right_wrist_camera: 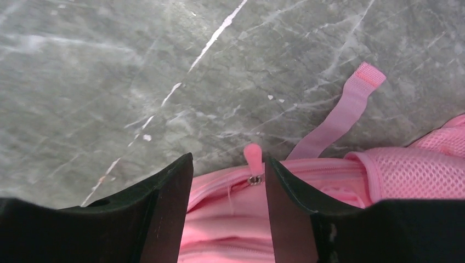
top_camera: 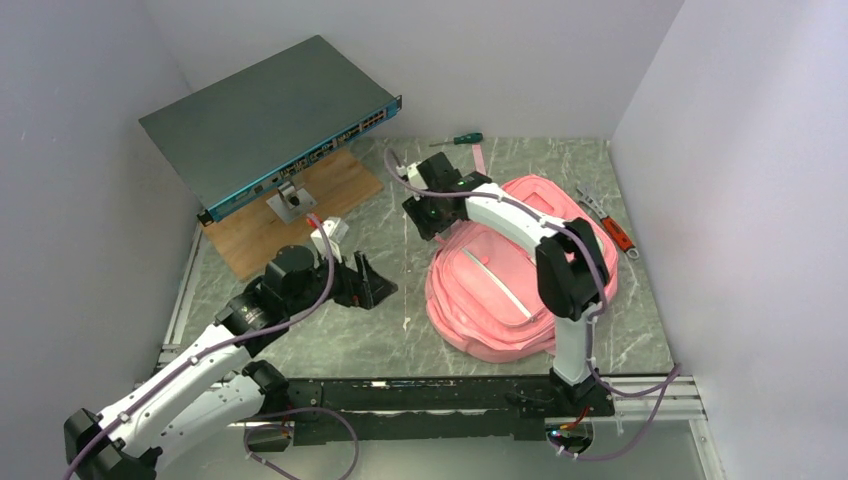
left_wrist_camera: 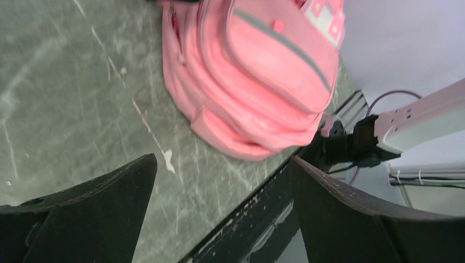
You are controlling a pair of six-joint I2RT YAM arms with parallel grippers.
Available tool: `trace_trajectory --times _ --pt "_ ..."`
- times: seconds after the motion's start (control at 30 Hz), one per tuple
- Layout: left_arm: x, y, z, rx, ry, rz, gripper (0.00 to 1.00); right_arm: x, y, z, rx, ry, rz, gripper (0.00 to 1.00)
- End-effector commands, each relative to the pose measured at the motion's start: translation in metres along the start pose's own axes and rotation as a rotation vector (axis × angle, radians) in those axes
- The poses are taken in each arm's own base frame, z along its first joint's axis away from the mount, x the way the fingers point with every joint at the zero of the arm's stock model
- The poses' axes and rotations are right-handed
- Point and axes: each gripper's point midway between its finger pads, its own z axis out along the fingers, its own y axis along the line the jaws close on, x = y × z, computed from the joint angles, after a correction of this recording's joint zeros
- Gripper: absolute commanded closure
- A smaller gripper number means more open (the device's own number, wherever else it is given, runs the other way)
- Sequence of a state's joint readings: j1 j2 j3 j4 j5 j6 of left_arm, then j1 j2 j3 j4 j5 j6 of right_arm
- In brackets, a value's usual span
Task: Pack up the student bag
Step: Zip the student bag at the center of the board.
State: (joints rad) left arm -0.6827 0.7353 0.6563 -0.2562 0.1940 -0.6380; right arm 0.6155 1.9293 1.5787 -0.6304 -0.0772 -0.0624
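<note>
The student bag (top_camera: 500,285) is a pink backpack lying flat on the marble table, right of centre. My right gripper (top_camera: 432,215) reaches over it to its far-left end. In the right wrist view the right gripper (right_wrist_camera: 227,164) is open, with its jaws on either side of a small pink zip pull (right_wrist_camera: 252,155) on the bag's edge (right_wrist_camera: 230,219); the pull is close to the right finger (right_wrist_camera: 285,203). My left gripper (top_camera: 375,285) is open and empty, well above the table left of the bag. The left wrist view shows the left gripper (left_wrist_camera: 222,164) apart from the bag (left_wrist_camera: 257,71).
A grey network switch (top_camera: 270,120) leans on a stand over a wooden board (top_camera: 290,215) at the back left. A green screwdriver (top_camera: 465,139) lies at the back. A red-handled wrench lies right of the bag. A loose pink strap (right_wrist_camera: 342,118) trails on the table.
</note>
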Motion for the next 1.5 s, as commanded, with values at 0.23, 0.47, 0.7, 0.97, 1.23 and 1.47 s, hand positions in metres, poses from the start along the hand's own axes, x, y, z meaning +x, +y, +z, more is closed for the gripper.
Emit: trace_trajectory --times 0.23,0.47,0.7,0.97,1.23,1.47 --pt "0.033 0.002 0.005 0.066 0.077 -0.064 0.0 0.016 -0.03 0.023 0.226 0.066 -0.033 0.49" --pt "0.043 0.002 0.013 0.09 0.111 -0.113 0.0 0.032 -0.025 0.034 0.262 0.097 -0.057 0.5" --pt "0.055 0.004 0.02 0.104 0.133 -0.196 0.01 0.038 -0.019 0.043 0.232 0.09 -0.072 0.58" --pt "0.081 0.006 0.048 0.171 0.196 -0.393 0.24 0.02 -0.001 0.025 0.142 -0.002 -0.064 1.0" --pt "0.095 -0.007 0.091 0.229 0.281 -0.465 0.24 0.001 0.029 0.004 -0.049 -0.083 0.004 1.0" --pt "0.12 -0.002 0.131 0.228 0.356 -0.529 0.31 -0.019 0.06 -0.023 -0.238 -0.147 0.142 1.0"
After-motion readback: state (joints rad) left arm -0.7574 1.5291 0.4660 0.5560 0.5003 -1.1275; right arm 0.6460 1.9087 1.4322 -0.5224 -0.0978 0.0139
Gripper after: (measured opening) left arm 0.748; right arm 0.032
